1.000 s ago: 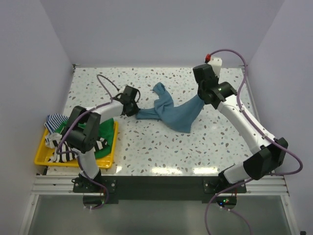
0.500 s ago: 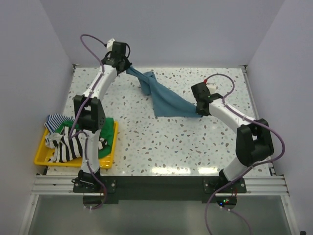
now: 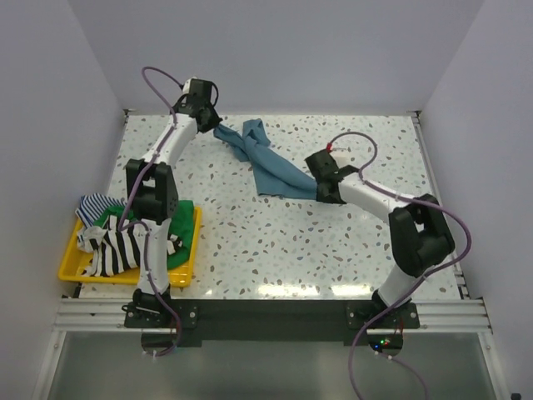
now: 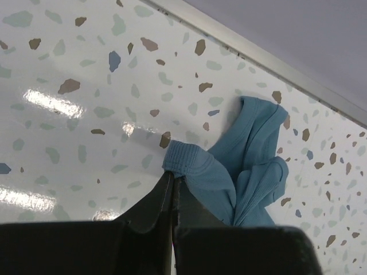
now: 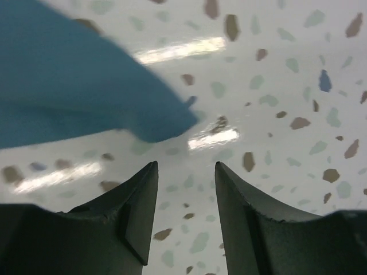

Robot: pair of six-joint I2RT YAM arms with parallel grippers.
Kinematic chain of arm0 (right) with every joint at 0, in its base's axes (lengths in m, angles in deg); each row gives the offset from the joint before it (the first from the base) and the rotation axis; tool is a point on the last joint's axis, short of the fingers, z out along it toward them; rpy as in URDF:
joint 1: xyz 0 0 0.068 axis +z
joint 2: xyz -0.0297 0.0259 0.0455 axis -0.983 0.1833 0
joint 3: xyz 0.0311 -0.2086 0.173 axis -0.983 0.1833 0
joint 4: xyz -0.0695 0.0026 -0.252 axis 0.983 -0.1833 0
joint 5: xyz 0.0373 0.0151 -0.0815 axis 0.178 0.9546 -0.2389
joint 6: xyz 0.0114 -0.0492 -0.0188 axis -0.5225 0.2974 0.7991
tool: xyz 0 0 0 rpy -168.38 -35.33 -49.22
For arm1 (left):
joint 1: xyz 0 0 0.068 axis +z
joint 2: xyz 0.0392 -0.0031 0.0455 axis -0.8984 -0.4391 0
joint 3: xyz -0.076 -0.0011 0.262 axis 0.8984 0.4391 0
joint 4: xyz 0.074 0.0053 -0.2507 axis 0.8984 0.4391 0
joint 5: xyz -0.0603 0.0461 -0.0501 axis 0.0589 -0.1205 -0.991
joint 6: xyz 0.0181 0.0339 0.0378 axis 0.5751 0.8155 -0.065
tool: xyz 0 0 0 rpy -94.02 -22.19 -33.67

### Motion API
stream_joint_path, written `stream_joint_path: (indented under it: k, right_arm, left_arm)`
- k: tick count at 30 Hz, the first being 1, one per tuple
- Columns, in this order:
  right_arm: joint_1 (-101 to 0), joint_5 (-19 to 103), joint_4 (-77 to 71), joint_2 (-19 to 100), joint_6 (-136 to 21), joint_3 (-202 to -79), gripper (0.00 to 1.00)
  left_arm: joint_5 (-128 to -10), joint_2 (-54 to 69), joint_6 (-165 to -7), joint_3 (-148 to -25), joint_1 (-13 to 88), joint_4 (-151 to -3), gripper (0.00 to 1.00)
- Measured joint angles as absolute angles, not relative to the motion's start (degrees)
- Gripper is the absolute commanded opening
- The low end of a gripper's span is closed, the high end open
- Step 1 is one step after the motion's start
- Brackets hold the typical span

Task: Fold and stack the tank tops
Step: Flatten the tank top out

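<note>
Here the teal tank top (image 3: 271,167) lies half spread on the far middle of the table (image 3: 275,250). It looks soft, light and limp, likely to sag and bunch, so hems and corners suit holding. The left gripper (image 4: 174,180) is closed tight, pinching a ribbed edge. The right gripper (image 5: 186,169) stands parted and empty, a cloth corner just ahead.

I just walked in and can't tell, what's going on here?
Two robot arms are laying a teal tank top out on the table. The left hand is shut on one end near the far edge; the right hand is open just short of the other end. More tops sit in the yellow tray.
</note>
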State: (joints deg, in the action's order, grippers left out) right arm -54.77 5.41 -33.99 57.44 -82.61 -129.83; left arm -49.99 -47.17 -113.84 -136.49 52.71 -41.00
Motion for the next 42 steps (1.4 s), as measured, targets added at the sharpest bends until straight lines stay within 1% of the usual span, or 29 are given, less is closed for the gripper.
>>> stream_joint_path:
  k: [3,4,5,7,9,13,14,17,19,21,22,23,25,29,33,36,42]
  right_arm:
    - [-46.1,3.6,-33.3,56.3,-81.3,-132.3,0.47]
    - [-41.5,3.4,-32.5,56.7,-80.3,-134.6,0.46]
    - [-39.8,3.3,-32.0,57.1,-79.9,-135.9,0.46]
    - [-34.7,3.5,-30.8,60.3,-78.0,-141.1,0.46]
    - [-32.0,4.0,-28.6,64.4,-76.3,-145.5,0.47]
    - [-30.2,4.1,-27.1,74.2,-72.6,-152.9,0.54]
    - [-30.2,4.2,-26.9,76.5,-71.7,-154.3,0.57]
    - [-30.6,3.9,-27.4,82.1,-69.5,-157.8,0.6]
    - [-30.7,3.6,-27.9,84.7,-68.4,-160.1,0.59]
    - [-30.7,3.2,-27.9,87.0,-67.3,-162.4,0.5]
    - [-30.7,2.6,-28.1,87.7,-66.9,-163.3,0.4]
    - [-30.7,2.0,-28.4,88.2,-66.4,-164.3,0.19]
    - [-30.7,0.3,-28.9,88.8,-65.6,-165.5,0.0]
    - [-30.9,-2.8,-30.3,88.5,-64.9,-166.4,0.0]
    - [-31.4,-5.3,-34.3,84.1,-64.6,-166.3,0.0]
    - [-32.2,-6.7,-37.4,76.7,-64.6,-166.4,0.0]
    - [-36.3,-9.0,-40.7,57.1,-65.1,-167.1,0.0]
  left_arm:
    - [-50.4,-47.2,-113.8,-134.6,52.8,-40.8,0.0]
    - [-50.4,-47.3,-113.8,-134.6,52.8,-40.7,0.0]
    - [-50.4,-47.3,-113.7,-134.6,52.8,-40.8,0.02]
    - [-50.6,-47.3,-113.5,-134.6,52.9,-41.0,0.04]
    - [-50.9,-47.3,-112.9,-134.5,53.0,-41.2,0.04]
    - [-51.0,-47.2,-112.5,-133.3,53.1,-42.1,0.03]
    - [-51.0,-47.2,-112.4,-132.9,53.1,-42.2,0.03]
    - [-51.0,-47.2,-112.2,-132.0,53.2,-42.4,0.02]
    - [-51.2,-47.2,-112.1,-131.4,53.3,-42.6,0.02]
    - [-51.3,-47.2,-112.0,-130.8,53.5,-42.6,0.02]
    - [-51.3,-47.2,-111.9,-130.7,53.6,-42.6,0.02]
    - [-51.4,-47.1,-111.7,-130.6,53.8,-42.6,0.02]
    - [-51.5,-46.9,-111.5,-130.2,54.0,-42.6,0.02]
    - [-51.5,-45.9,-111.2,-129.6,54.6,-42.7,0.01]
    - [-51.6,-43.8,-110.8,-128.8,55.5,-42.7,0.0]
    - [-51.7,-42.2,-110.7,-128.8,56.4,-42.7,0.0]
    - [-51.6,-38.2,-110.4,-126.2,59.0,-43.2,0.0]
